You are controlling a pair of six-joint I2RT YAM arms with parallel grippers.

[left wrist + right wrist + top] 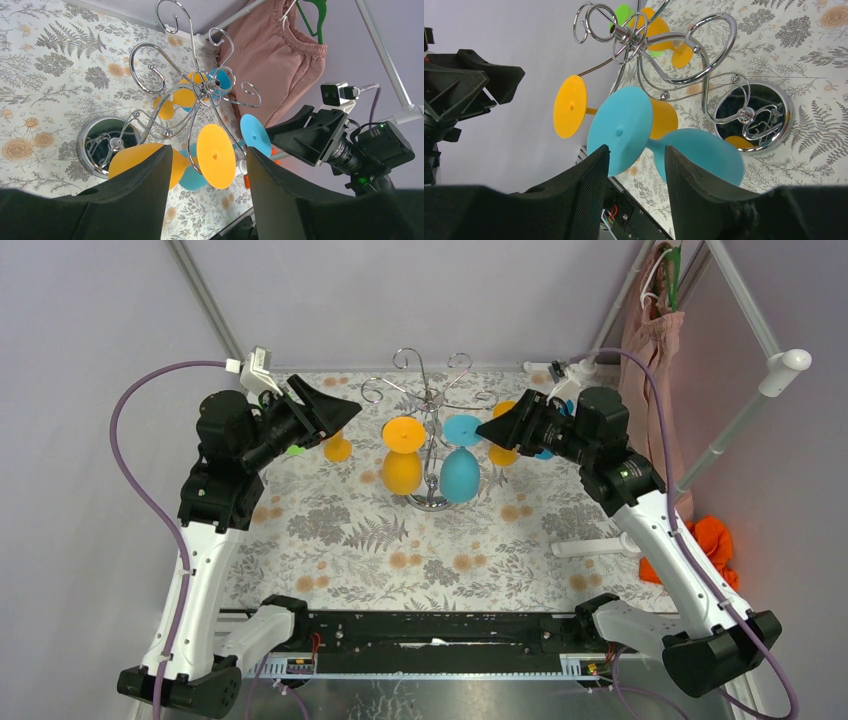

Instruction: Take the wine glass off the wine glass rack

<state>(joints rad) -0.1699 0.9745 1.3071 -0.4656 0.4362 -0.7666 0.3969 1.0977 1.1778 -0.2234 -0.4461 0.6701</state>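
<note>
The wine glass rack [432,400] is standing mid-desk [330,535], with an orange wine glass [402,458] and a blue wine glass [460,462] hanging upside down on either side of its pole. Both pairs of jaws are hovering apart and empty: the left jaws left of the rack, facing the orange foot, and the right jaws opposite, facing the blue one. The grip should probably be closing gently on a stem, then sliding it outward along its wire arm, not tugging downward.

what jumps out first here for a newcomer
A silver wire rack with curled arms stands mid-table on the floral cloth, an orange wine glass and a blue wine glass hanging upside down from it. Both open, the left gripper and right gripper point at it from either side.
</note>
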